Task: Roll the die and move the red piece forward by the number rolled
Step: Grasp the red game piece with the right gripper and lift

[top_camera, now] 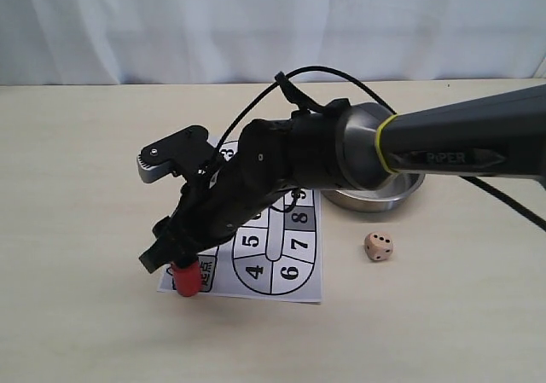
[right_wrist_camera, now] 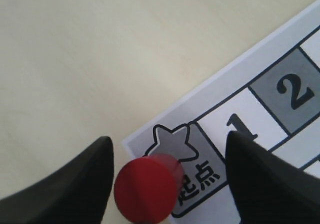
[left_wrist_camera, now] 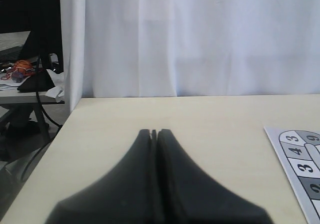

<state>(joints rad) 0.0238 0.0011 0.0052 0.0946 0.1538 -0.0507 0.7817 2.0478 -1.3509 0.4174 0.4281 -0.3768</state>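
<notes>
The red piece [top_camera: 186, 279] stands upright on the starred start square at the near left corner of the printed board [top_camera: 294, 272]. My right gripper [top_camera: 179, 262] reaches across and hangs just above it, open. In the right wrist view the red piece [right_wrist_camera: 146, 188] sits between the spread fingers, close to one finger [right_wrist_camera: 75, 184] and well apart from the other, over the board [right_wrist_camera: 280, 94]. The die [top_camera: 379, 246] rests on the table to the right of the board. My left gripper [left_wrist_camera: 154, 132] is shut on nothing, above bare table, with the board [left_wrist_camera: 300, 165] off to one side.
A metal bowl [top_camera: 375, 197] stands to the right of the board, partly hidden by the right arm. A white curtain [top_camera: 273, 25] closes off the back. The table's edge [left_wrist_camera: 60, 134] shows in the left wrist view, with clutter beyond it.
</notes>
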